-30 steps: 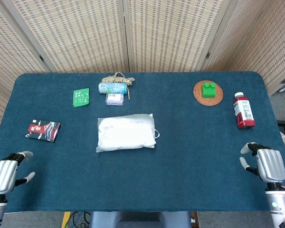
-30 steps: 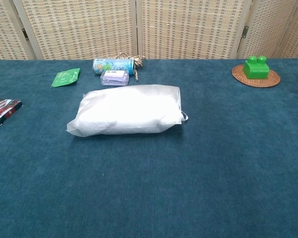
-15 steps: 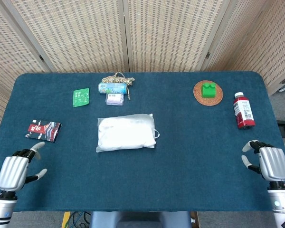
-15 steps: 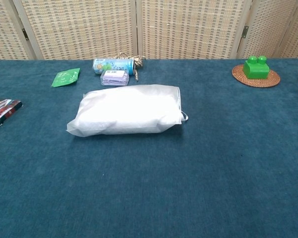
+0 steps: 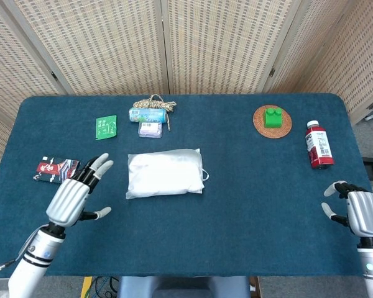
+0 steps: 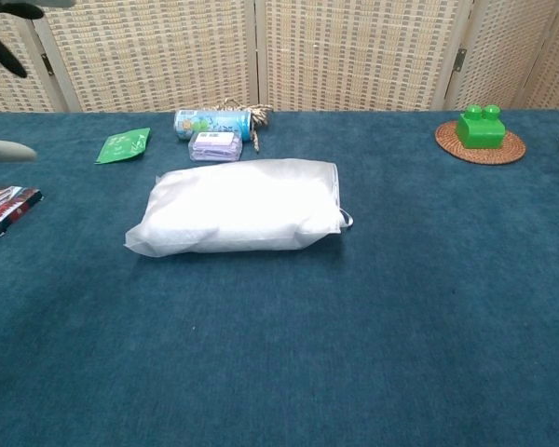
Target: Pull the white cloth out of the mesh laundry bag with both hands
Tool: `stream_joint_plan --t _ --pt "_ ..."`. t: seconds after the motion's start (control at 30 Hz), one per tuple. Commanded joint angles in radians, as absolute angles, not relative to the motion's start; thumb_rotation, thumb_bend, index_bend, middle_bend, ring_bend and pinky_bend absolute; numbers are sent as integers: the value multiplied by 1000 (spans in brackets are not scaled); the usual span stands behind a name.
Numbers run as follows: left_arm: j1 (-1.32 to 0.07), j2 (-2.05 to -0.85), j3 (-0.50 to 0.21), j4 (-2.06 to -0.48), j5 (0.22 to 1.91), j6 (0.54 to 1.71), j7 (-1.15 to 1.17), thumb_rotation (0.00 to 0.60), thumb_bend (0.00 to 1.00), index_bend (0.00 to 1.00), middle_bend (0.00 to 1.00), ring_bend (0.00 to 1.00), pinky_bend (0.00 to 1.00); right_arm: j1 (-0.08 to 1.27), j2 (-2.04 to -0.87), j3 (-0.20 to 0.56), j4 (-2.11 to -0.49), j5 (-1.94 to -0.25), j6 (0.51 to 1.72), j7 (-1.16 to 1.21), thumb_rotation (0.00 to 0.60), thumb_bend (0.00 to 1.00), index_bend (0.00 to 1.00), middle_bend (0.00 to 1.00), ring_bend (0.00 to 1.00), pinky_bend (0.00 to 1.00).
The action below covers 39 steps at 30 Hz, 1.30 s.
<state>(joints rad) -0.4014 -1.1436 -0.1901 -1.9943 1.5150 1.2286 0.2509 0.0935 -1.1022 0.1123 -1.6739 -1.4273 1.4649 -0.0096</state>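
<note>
The mesh laundry bag [image 5: 165,173] lies just right of the empty, spread-fingered left hand [image 5: 71,197].

Both pictures are bright and even, with soft light from above. Shadows are faint: a thin dark edge lies under the white bag [image 6: 238,207] on the blue counter [image 5: 248,186]. No strong glare shows. The head view is sharp all over. In the chest view, the left robot hand [image 6: 5,37] at the top left corner looks blurry.
</note>
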Motion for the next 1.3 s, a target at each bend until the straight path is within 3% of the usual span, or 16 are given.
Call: stream_joint_plan --t 0.03,0.5,0.87,1.3 --pt "-500 -1195 -246 -2016 1423 1139 363 600 0 0 0 0 115 91 -1099 111 -1674 -1429 1467 -8 600 198 527 476 500 572" --pt "-758 -1360 -302 -1929 1067 941 547 600 0 0 0 0 63 89 -1078 119 -1678 -1425 1473 4 600 186 527 475 500 562" --pt "-910 -1434 -298 -1865 800 932 647 600 0 0 0 0 48 111 -1073 126 -1689 -1433 1453 -12 600 162 527 476 500 559" --pt "-1045 -1522 -286 -1711 628 932 678 600 0 0 0 0 46 119 -1076 120 -1687 -1429 1437 -16 600 163 527 476 500 558"
